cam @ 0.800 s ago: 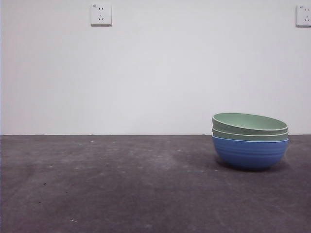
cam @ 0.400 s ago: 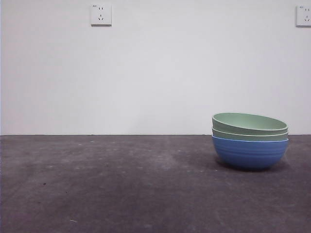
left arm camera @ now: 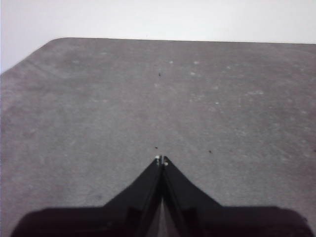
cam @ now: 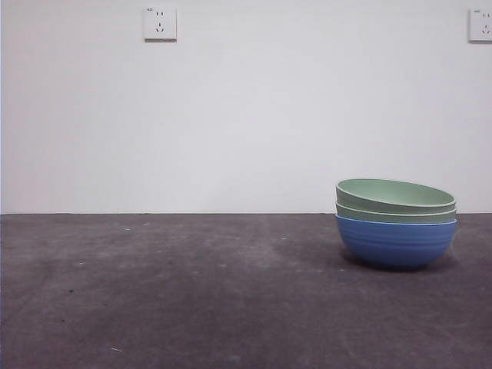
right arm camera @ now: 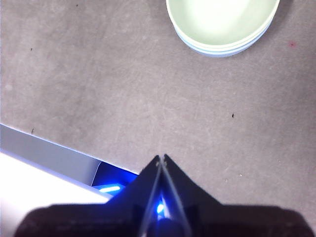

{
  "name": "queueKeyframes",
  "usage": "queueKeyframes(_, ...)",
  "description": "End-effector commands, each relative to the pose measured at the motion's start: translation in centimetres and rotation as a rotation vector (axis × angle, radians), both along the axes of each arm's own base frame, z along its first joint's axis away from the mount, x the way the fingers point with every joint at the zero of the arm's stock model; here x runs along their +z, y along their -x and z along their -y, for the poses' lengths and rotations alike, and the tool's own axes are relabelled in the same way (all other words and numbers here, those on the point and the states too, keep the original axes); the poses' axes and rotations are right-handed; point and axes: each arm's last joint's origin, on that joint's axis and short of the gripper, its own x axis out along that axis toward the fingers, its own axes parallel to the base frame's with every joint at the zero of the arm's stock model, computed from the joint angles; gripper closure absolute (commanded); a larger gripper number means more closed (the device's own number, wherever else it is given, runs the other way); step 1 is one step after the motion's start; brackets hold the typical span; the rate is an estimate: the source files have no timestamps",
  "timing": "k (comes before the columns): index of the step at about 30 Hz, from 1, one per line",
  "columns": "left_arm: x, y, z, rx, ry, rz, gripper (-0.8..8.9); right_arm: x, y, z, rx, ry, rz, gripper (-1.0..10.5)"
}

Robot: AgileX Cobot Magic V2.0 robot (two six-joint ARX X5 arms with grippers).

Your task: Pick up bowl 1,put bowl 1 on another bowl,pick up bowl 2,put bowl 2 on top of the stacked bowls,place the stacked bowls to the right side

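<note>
Your right gripper (right arm camera: 161, 157) has its two black jaws pressed together at the tips and carries nothing; it hangs over bare table (right arm camera: 98, 84), well clear of the bowls, which sit at the top edge of its wrist picture. Your left gripper (left arm camera: 161, 159) is the same, jaws closed tip to tip and empty, looking out over open table with no bowl in sight. Neither arm shows in the front picture, so both look pulled back out of the working area. Moving outward to the work itself, the stack of bowls (cam: 395, 223) stands at the lower right of the front picture, resting on the table. The blue bowl (cam: 395, 242) is at the bottom, with two pale green bowls nested in it, the lower green bowl (cam: 395, 214) showing only as a rim and the top green bowl (cam: 393, 195) sitting slightly tilted in it. From this you can judge both stacking steps done and the stack already set down on the right side, so the task looks finished and nothing appears left for you to do.
</note>
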Motion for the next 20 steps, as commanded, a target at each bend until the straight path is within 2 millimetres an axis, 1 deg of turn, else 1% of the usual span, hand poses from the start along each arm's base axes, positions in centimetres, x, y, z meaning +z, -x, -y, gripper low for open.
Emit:
queueKeyframes(1, -0.41, -0.03, 0.05, -0.016, 0.053, -0.004, 8.17, -0.24, -0.02, -0.02, 0.004, 0.006, -0.005, 9.4)
queueKeyframes(20, -0.41, -0.03, 0.06, -0.019, 0.053, -0.005, 8.17, -0.24, -0.02, -0.02, 0.005, 0.006, -0.005, 9.4)
